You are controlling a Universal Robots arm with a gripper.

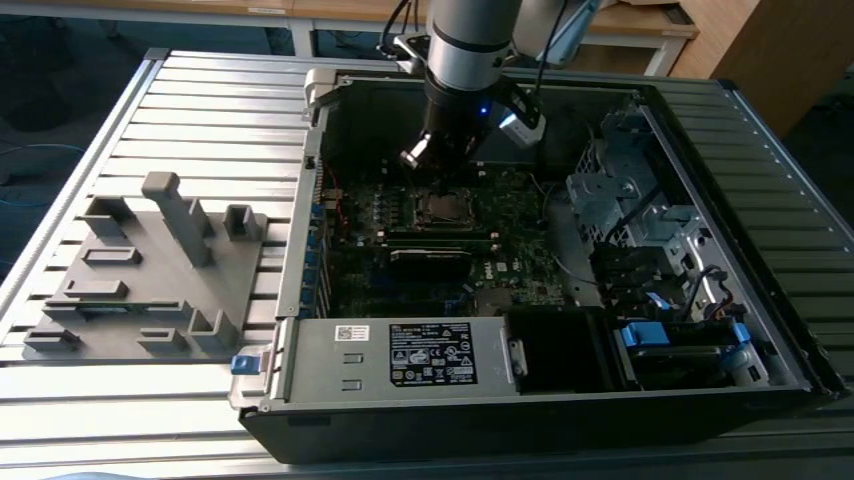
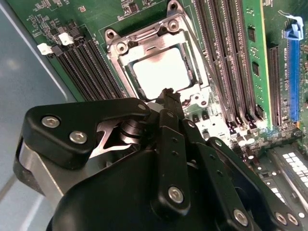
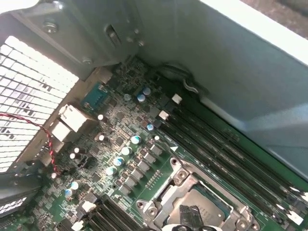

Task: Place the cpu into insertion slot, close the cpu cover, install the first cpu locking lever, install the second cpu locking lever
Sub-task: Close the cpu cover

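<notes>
Slatted grey metal forms the table [image 1: 200, 110], which bears an open computer case [image 1: 534, 400] with a grey plastic fixture [image 1: 147, 270] beside it on the exterior view's left, and the arm [image 1: 474, 40] reaches down into the case over the green board [image 2: 38, 14]. The cpu [image 2: 161, 72] lies flat in its socket between the rows of black memory slots [image 2: 226, 57], with the cpu cover [image 2: 149, 41] lying down around it as a silver frame. The gripper [image 2: 168, 95] hangs just above that socket, its fingers pressed together on nothing.
</notes>
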